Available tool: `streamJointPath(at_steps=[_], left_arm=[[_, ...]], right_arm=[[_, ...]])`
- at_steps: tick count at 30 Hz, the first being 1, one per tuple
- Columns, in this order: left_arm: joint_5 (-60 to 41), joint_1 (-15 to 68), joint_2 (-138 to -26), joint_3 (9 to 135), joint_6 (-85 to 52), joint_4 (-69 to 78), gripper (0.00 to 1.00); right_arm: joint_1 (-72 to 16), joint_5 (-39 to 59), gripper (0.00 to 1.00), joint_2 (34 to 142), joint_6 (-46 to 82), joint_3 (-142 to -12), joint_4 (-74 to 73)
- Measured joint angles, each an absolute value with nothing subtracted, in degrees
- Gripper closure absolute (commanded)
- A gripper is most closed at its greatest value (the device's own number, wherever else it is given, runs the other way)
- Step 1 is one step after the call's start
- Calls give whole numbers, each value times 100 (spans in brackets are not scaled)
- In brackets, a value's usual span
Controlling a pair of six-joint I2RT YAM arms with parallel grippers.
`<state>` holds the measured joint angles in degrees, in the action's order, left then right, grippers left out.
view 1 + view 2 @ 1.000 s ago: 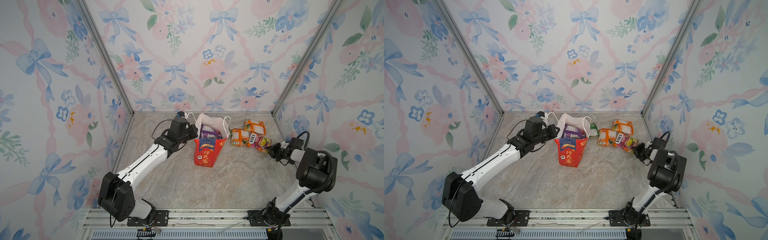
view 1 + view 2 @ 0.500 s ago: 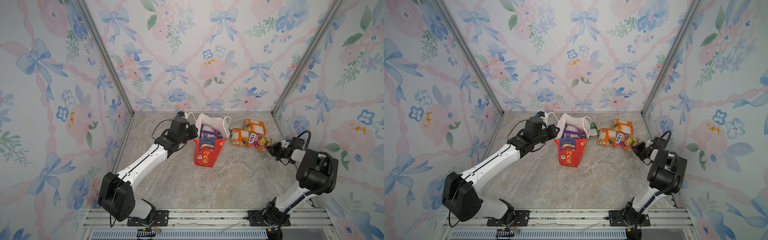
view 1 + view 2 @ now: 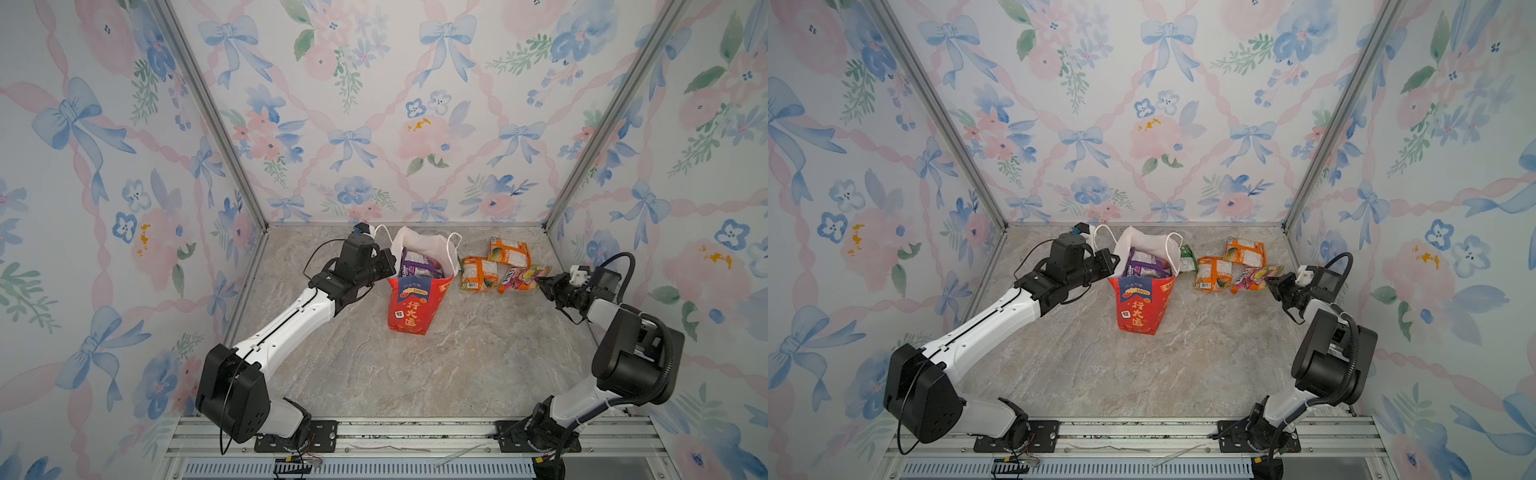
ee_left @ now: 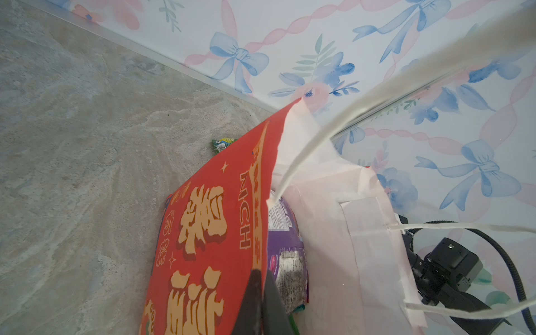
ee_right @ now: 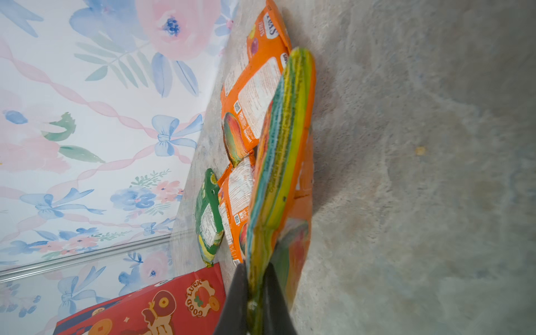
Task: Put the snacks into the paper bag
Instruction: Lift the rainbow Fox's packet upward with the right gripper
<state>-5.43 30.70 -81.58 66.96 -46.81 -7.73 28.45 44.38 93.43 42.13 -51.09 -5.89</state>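
Top views both show the near part of the surface (image 3: 457, 365) bare; all the work sits farther back

Next out, centre-left, stands the paper bag (image 3: 409, 307), upright w/ its mouth up. The left tool (image 4: 261, 293) comes in from the left and is pressed together on the bag's left rim: red outside on one side of the fingers, white lining on the other. Prob reason: a light bag tips or folds shut when sth drops in, so the rim is pinned to steady it and hold the mouth wide. A purple pkt (image 3: 419, 264) already lies inside, leaning on the wall; what's under it I can't tell

Right of that, at abt the same depth, the right tool (image 5: 255, 290) pinches the end seam of a striped multicolour pkt (image 5: 284, 150). In the right wrist view the pkt juts out edge-on from the fingers; whether its far end touches the surface I can't tell. Flat seam is the sensible hold, I'd say, since the puffy crinkly body would slip. Likely step: lift, then carry left to the bag

Farther back lie the rest, flat: the nearer orange pkt (image 3: 478, 272) just beside the held one, the farther orange pkt (image 3: 509, 251) touching it, and a green pkt (image 3: 1187, 258) just right of the bag's far corner. A white cord handle (image 3: 453, 249) droops over the bag's right rim, so a pkt arriving from the right could snag it
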Motion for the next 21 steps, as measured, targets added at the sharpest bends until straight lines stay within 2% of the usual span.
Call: streamJointPath(at_steps=[15,21], left_arm=[[-545,3070,-8158,6696,-4678,-773,100],[-563,3070,-8158,6678,-4681,-733,100]], right_arm=[[2762,5103,100,7948,5151,-5183,-1208],[2467,5212,100,7367,5352,-5736,-1017]])
